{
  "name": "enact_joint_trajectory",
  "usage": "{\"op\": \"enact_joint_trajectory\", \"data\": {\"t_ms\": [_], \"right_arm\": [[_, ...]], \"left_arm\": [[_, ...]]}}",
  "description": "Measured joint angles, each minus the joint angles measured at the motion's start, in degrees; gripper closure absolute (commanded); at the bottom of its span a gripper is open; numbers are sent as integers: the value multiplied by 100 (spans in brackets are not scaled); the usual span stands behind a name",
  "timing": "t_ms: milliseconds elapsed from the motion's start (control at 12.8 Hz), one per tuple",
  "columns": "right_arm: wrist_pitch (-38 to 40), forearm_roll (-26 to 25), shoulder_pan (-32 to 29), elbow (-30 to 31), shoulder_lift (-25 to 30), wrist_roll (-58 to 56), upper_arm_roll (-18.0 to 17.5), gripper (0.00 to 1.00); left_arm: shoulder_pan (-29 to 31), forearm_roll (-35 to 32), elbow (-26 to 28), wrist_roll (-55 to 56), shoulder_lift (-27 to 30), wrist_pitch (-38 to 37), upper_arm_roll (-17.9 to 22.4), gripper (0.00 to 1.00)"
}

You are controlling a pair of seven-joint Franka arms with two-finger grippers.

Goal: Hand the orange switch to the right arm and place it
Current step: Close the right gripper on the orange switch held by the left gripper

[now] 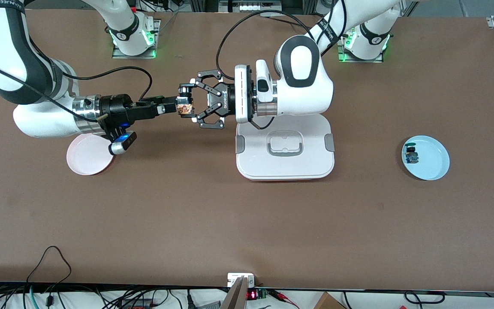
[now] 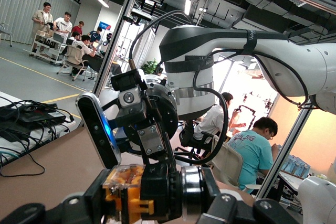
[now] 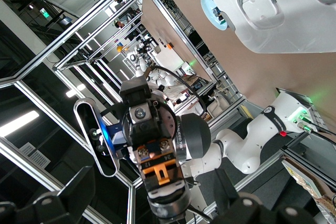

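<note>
2 plates (image 1: 433, 165), 1 lid (image 1: 285, 165); left tool (image 1: 192, 104) pinching 1 orange switch (image 1: 185, 109), right tool (image 1: 170, 105) spread.

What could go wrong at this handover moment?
The left gripper is shut on the orange switch in mid-air, while the right gripper meets it with open fingers. If the left one lets go before those fingers close, the tiny switch may drop to the table, missing the pink plate.

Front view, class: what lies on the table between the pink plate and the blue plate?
Front view: only the white lidded container lies between pink plate and blue plate.
</note>
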State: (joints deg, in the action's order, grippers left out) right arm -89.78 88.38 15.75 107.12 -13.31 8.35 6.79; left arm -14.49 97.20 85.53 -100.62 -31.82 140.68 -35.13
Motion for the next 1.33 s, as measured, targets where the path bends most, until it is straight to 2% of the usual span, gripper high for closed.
{"op": "enact_joint_trajectory", "data": {"t_ms": [470,940,1332], "right_arm": [[-31,-1,112,1,-10,-874,0,0],[-69,11,116,2,-59,-1010,0,0],[-68,224,137,10,-93,-1062,-1,0]], "left_arm": [[0,0,-1,-3,-1,3,2,100],[0,0,-2,-3,-5,4,4,100],[0,0,-2,-3,-10,4,6,99]]}}
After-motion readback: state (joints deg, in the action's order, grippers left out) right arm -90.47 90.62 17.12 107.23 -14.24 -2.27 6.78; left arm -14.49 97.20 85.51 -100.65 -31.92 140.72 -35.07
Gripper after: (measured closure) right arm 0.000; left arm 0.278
